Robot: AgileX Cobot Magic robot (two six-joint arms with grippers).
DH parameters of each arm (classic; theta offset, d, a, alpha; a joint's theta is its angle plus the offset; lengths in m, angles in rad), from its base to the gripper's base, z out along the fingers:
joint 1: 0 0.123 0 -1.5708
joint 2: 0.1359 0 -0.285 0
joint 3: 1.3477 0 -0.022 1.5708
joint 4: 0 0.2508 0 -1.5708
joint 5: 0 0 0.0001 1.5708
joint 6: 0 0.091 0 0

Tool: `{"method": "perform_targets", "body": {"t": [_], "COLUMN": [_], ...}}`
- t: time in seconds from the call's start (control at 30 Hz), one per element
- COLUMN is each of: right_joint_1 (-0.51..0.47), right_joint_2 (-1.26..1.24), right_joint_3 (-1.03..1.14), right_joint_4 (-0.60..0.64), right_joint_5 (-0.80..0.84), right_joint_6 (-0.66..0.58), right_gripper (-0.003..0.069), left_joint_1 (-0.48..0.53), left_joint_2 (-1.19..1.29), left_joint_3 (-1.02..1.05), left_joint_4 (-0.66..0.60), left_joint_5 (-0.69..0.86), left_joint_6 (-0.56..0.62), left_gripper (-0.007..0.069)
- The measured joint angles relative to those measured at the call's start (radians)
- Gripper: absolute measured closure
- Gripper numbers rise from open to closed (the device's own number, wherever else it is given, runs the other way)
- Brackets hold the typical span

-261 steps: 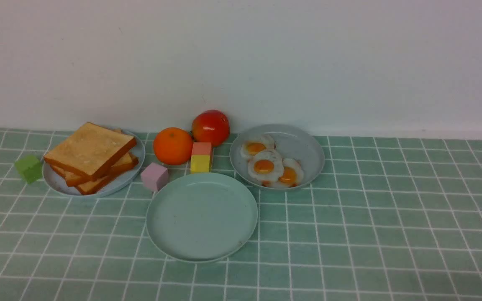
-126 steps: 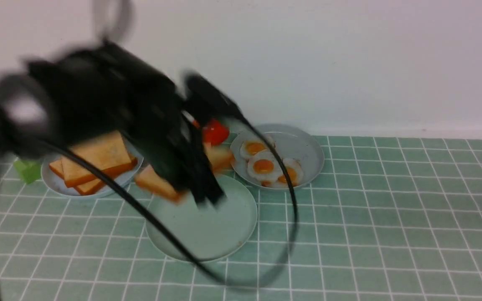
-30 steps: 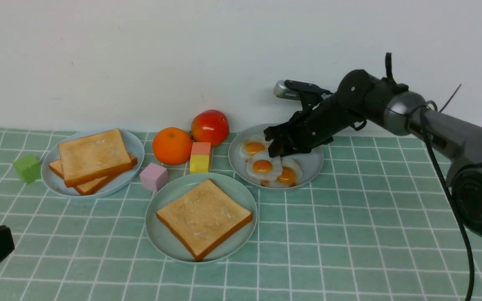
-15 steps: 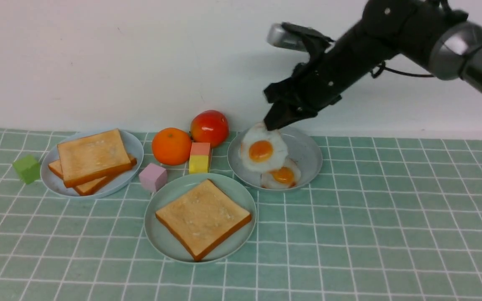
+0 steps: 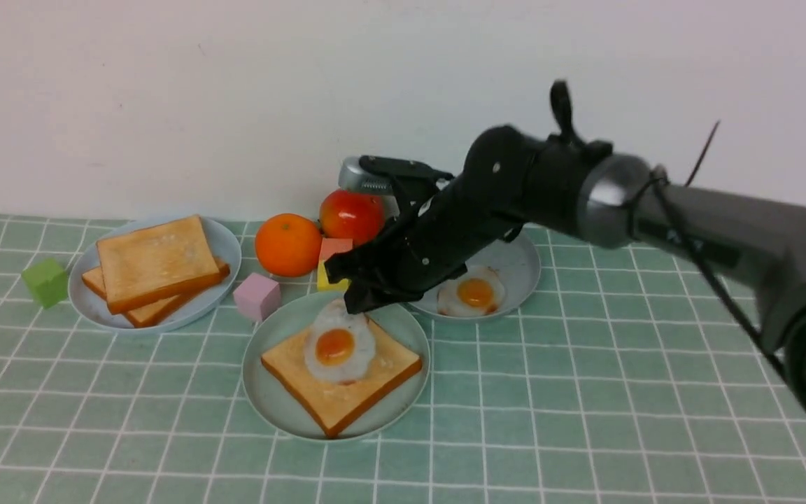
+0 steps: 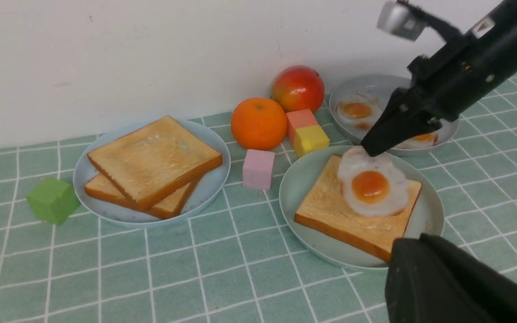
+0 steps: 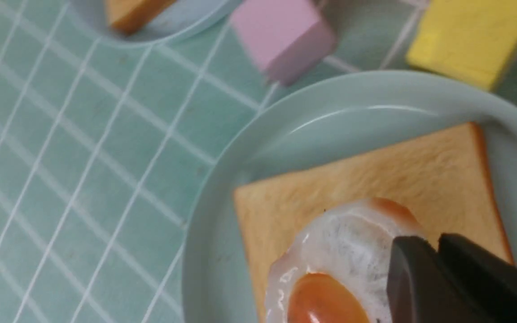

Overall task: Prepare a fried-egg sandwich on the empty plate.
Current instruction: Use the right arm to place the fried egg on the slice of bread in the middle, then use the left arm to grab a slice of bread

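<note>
The right claw (image 5: pixel 364 299) is clamped on the far edge of an egg (image 5: pixel 336 344), which rests on the toast (image 5: pixel 368 388) in the mint plate (image 5: pixel 263 395). The left claw (image 6: pixel 413 258) is closed and empty, well left of the plate.

We see a green-tiled desk (image 5: pixel 585 392) bearing three plates: a light blue plate (image 5: pixel 227 241) by the left edge, a mint-green plate (image 5: pixel 263 392) mid-desk, and a grey plate (image 5: pixel 520 257) behind it. A green cube (image 5: pixel 46 282) sits leftmost. A pink cube (image 5: pixel 257 296), yellow block (image 6: pixel 311 139), coral block (image 6: pixel 301 121), orange (image 5: pixel 289 243) and red fruit (image 5: pixel 350 215) (near the back edge) cluster between the plates.
</note>
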Motion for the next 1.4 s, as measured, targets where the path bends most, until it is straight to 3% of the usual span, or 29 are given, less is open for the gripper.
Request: {"method": "perform_targets", "body": {"t": [0.17, 0.2, 0.27, 0.3, 0.37, 0.47, 0.63, 0.67, 0.8, 0.93, 1.07, 1.1, 1.13, 1.27, 1.3, 1.4], "right_joint_1": [0.000, 0.000, 0.000, -0.002, -0.008, -0.014, -0.018, -0.015, -0.010, -0.010, -0.008, -0.008, -0.008, -0.008, -0.008, -0.008], "right_joint_2": [0.022, 0.023, 0.023, 0.020, 0.005, -0.053, -0.267, -0.375, -0.611, -0.804, -1.037, -1.047, -1.117, -1.263, -1.269, -1.357], "right_joint_3": [0.000, 0.000, 0.000, 0.000, 0.000, 0.004, 0.005, 0.011, 0.110, 0.258, 0.481, 0.481, 0.551, 0.683, 0.693, 0.745], "right_joint_4": [0.000, -0.002, -0.006, -0.018, -0.035, -0.095, -0.311, -0.386, -0.504, -0.522, -0.518, -0.518, -0.518, -0.518, -0.518, -0.518], "right_joint_5": [-0.022, -0.025, -0.027, -0.021, 0.023, 0.116, 0.339, 0.419, 0.478, 0.458, 0.374, 0.374, 0.343, 0.303, 0.302, 0.303], "right_joint_6": [0.055, 0.062, 0.064, 0.065, 0.065, 0.065, 0.096, 0.134, 0.197, 0.239, 0.296, 0.298, 0.305, 0.309, 0.309, 0.309], "right_gripper": [0.0532, 0.0466, 0.0417, 0.0315, 0.0246, 0.0222, 0.0357, 0.0455, 0.0639, 0.0669, 0.0664, 0.0664, 0.0662, 0.0659, 0.0659, 0.0657], "left_joint_1": [0.000, 0.000, 0.000, 0.000, 0.000, 0.000, 0.000, 0.000, 0.000, 0.004, 0.129, 0.139, 0.223, 0.422, 0.422, 0.544], "left_joint_2": [0.000, 0.000, 0.000, 0.000, 0.000, 0.015, 0.175, 0.265, 0.497, 0.684, 0.920, 0.920, 1.001, 1.209, 1.219, 1.392], "left_joint_3": [0.000, 0.000, 0.000, 0.000, 0.000, 0.000, 0.000, -0.002, -0.061, -0.187, -0.415, -0.424, -0.497, -0.651, -0.651, -0.784], "left_joint_4": [-0.001, -0.001, -0.003, -0.018, -0.053, -0.109, -0.189, -0.212, -0.272, -0.293, -0.390, -0.390, -0.465, -0.657, -0.664, -0.712], "left_joint_5": [0.002, 0.002, 0.003, 0.003, 0.008, 0.026, 0.045, 0.031, -0.018, -0.037, -0.024, -0.025, -0.017, -0.012, -0.012, -0.006], "left_joint_6": [0.000, 0.000, 0.000, 0.000, -0.002, -0.013, -0.017, -0.018, -0.013, 0.057, 0.314, 0.329, 0.460, 0.794, 0.794, 1.014], "left_gripper": [0.0631, 0.0628, 0.0626, 0.0624, 0.0622, 0.0622, 0.0638, 0.0638, 0.0638, 0.0638, 0.0638, 0.0638, 0.0638, 0.0638, 0.0638, 0.0638]}}
